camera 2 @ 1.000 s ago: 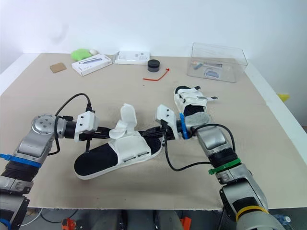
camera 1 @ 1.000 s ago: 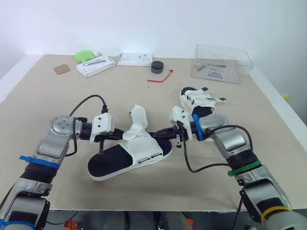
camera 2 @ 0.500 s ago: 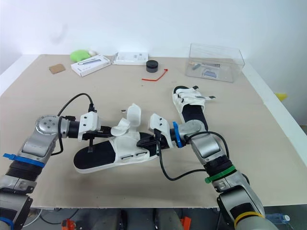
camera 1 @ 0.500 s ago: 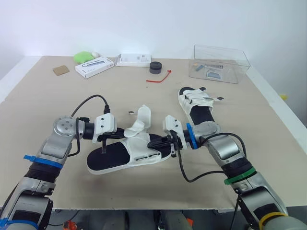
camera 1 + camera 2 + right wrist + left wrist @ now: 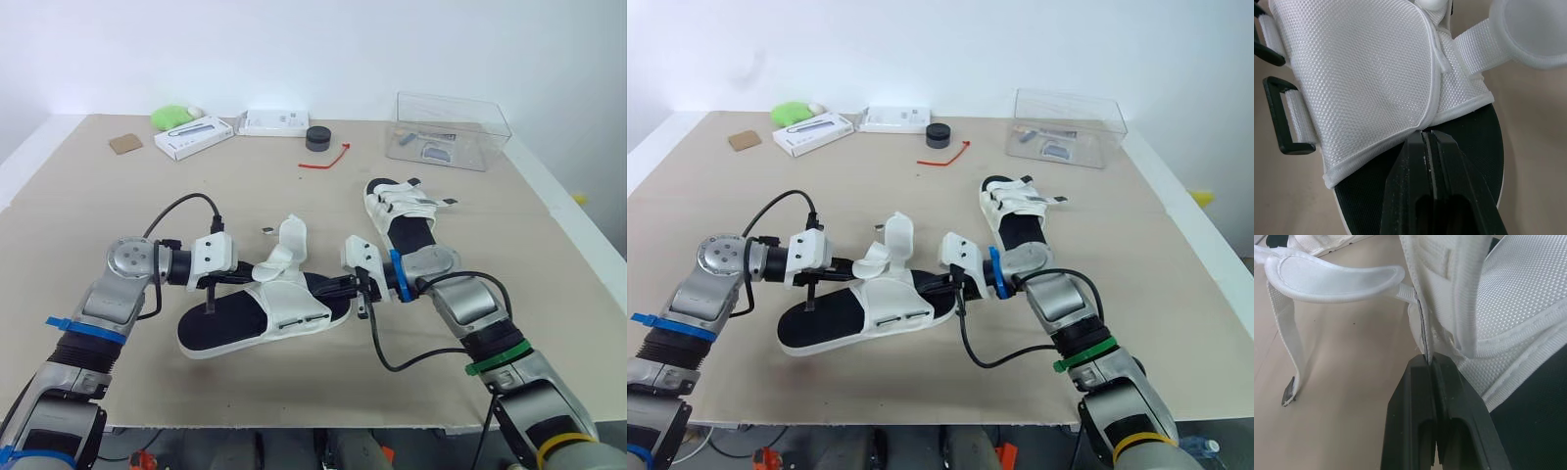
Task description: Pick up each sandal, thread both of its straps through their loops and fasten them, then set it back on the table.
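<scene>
- White-strapped black sandal (image 5: 260, 318) sits near the tabletop's (image 5: 118, 206) front edge, midway along, with one strap (image 5: 290, 243) standing loose.
- Left gripper (image 5: 1429, 360) pinches the edge of its upper; right gripper (image 5: 1425, 134) clamps the mesh hem.
- Second sandal (image 5: 404, 217) lies nearer the right edge.

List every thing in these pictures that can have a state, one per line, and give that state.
near sandal: sole down, straps unfastened, one strap standing up, gripped from both sides.
far sandal: flat on the table, straps laid across it; fastened or not, cannot tell.
left gripper: shut on the near sandal's white upper.
right gripper: shut on the edge of the same upper.
clear box: upright, small items inside.
</scene>
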Controlling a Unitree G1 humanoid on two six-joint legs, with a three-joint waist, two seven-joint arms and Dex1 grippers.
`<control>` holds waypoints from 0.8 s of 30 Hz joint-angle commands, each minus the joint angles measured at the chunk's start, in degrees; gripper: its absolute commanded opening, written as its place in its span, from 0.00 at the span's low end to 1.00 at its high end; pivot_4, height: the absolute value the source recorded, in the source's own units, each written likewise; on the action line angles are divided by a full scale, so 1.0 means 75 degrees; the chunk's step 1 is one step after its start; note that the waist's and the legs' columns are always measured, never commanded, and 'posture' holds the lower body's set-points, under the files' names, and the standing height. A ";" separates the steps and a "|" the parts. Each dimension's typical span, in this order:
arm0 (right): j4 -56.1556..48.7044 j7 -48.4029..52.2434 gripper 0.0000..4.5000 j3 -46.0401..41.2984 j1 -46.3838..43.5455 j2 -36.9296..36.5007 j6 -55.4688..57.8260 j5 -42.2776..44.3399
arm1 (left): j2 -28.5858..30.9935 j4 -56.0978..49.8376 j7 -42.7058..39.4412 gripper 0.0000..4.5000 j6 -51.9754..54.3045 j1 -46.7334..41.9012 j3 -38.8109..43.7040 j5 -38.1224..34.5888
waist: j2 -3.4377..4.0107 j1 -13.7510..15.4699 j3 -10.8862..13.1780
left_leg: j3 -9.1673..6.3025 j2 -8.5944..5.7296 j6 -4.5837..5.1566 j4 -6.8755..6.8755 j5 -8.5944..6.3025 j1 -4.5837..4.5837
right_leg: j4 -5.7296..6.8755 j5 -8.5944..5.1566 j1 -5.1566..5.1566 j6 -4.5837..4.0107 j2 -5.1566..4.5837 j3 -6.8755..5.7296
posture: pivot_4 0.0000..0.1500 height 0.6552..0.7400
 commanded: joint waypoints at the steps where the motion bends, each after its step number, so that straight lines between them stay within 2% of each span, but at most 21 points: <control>1: 0.0245 -0.0181 0.00 0.0299 0.0140 0.0192 0.0039 -0.0310 | 0.0039 -0.0126 0.0083 0.00 -0.0243 -0.0292 0.0182 -0.0062 | 0.0000 -0.0011 0.0000 | 0.0001 0.0004 0.0000 0.0000 0.0000 0.0004 | 0.0000 0.0001 0.0001 -0.0001 0.0003 0.0001 | 1.00 1.00; 9: 0.0290 -0.0229 0.00 0.0353 0.0327 0.0219 -0.0168 -0.0506 | 0.0033 0.0037 0.0302 0.00 -0.0313 -0.0660 0.0422 -0.0148 | 0.0000 -0.0002 -0.0001 | -0.0004 0.0055 0.0010 0.0000 0.0016 0.0025 | 0.0002 0.0005 0.0008 -0.0009 0.0071 0.0000 | 1.00 1.00; 24: 0.0165 -0.0161 0.00 0.0407 0.0421 0.0197 -0.0538 -0.0605 | 0.0043 -0.0195 0.0837 0.00 -0.0316 -0.0913 0.0883 -0.0540 | 0.0000 -0.0014 -0.0001 | 0.0002 0.0069 0.0010 -0.0010 0.0018 0.0024 | 0.0003 0.0008 -0.0001 -0.0028 0.0083 0.0006 | 1.00 1.00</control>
